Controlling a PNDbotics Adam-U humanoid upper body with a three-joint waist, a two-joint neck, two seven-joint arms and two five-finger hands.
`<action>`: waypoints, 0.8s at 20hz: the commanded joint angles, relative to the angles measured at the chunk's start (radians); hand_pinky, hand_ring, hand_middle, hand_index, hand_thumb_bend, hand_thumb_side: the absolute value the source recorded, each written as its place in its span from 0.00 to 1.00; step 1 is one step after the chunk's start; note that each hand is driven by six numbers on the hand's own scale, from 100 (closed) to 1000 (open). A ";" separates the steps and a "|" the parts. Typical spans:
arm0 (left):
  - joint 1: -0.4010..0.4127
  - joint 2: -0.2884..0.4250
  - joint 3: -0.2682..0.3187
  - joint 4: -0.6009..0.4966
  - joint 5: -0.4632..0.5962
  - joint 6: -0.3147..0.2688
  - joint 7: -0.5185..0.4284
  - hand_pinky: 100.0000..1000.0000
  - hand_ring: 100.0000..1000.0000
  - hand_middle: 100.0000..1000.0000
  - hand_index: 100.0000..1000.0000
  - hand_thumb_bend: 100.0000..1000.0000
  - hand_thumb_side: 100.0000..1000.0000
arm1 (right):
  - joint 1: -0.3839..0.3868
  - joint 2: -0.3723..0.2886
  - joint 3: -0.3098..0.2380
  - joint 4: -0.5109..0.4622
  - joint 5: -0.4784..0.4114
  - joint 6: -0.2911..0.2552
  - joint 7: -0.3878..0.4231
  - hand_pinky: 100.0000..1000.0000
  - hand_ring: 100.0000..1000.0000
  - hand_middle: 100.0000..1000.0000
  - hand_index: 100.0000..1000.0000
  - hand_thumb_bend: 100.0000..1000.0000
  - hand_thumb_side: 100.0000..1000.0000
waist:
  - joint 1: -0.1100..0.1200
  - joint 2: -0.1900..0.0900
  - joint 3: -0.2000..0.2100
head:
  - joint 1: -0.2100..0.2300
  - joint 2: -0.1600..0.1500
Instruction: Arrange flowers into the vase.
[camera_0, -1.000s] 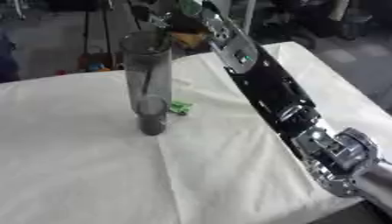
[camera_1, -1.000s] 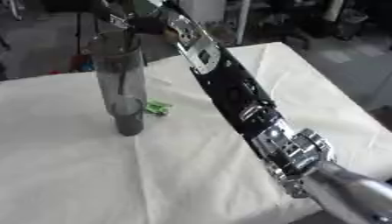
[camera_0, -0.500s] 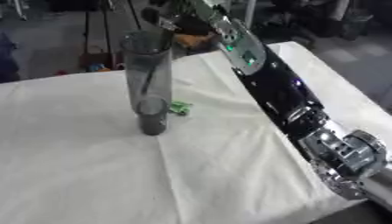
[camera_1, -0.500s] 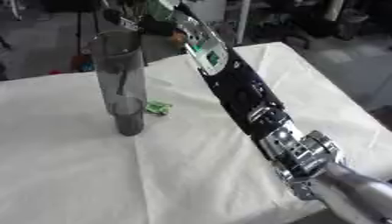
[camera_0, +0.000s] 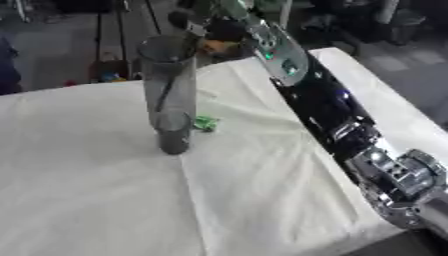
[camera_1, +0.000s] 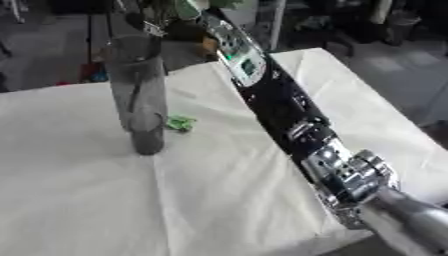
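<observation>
Left eye view shows my right arm (camera_0: 324, 105) stretched long across the white-draped surface (camera_0: 87, 190), reaching up and away to the top of the vase (camera_0: 171, 100). The vase is my landmark: a tall, clear, dark-tinted cylinder standing upright on the cloth, its long axis vertical and its open mouth near the top of the picture.

My right hand (camera_0: 229, 22) sits just beyond and to the right of the vase's rim, level with the mouth or slightly above it. It is blurred against the dark background, so I cannot tell how the fingers are set or whether they are curled round anything. There is green stuff and an orange-yellow patch (camera_0: 214, 46) right by the hand, likely flower material, but I cannot say it is in my grasp.

A thin dark line runs down inside the vase, which I take to be a stem already in there. A small green scrap (camera_0: 205, 123) lies on the cloth just right of the vase's base, touching or nearly touching it.

My left hand shows in neither view, so the right is the only one near the work. As I judge it, the stem by my hand is already through the mouth and inside the vase.
</observation>
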 joint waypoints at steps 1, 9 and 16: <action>-0.008 0.021 0.009 -0.010 0.002 -0.001 0.002 0.77 1.00 0.89 0.89 0.78 1.00 | -0.014 -0.036 -0.010 -0.019 -0.006 -0.001 0.004 0.89 0.74 0.68 0.68 0.63 0.71 | 0.002 -0.012 -0.001 | 0.004 -0.008; -0.007 0.022 0.010 -0.010 0.002 -0.002 0.003 0.77 1.00 0.89 0.89 0.78 1.00 | -0.006 -0.045 -0.011 -0.017 -0.004 -0.002 0.006 0.89 0.74 0.68 0.68 0.63 0.71 | 0.002 -0.012 -0.004 | 0.006 -0.008; -0.006 0.023 0.011 -0.009 0.003 -0.002 0.002 0.77 1.00 0.89 0.89 0.78 1.00 | 0.000 -0.050 -0.008 -0.019 -0.007 -0.006 0.016 0.90 0.75 0.69 0.70 0.72 0.76 | 0.001 -0.011 -0.006 | 0.007 -0.008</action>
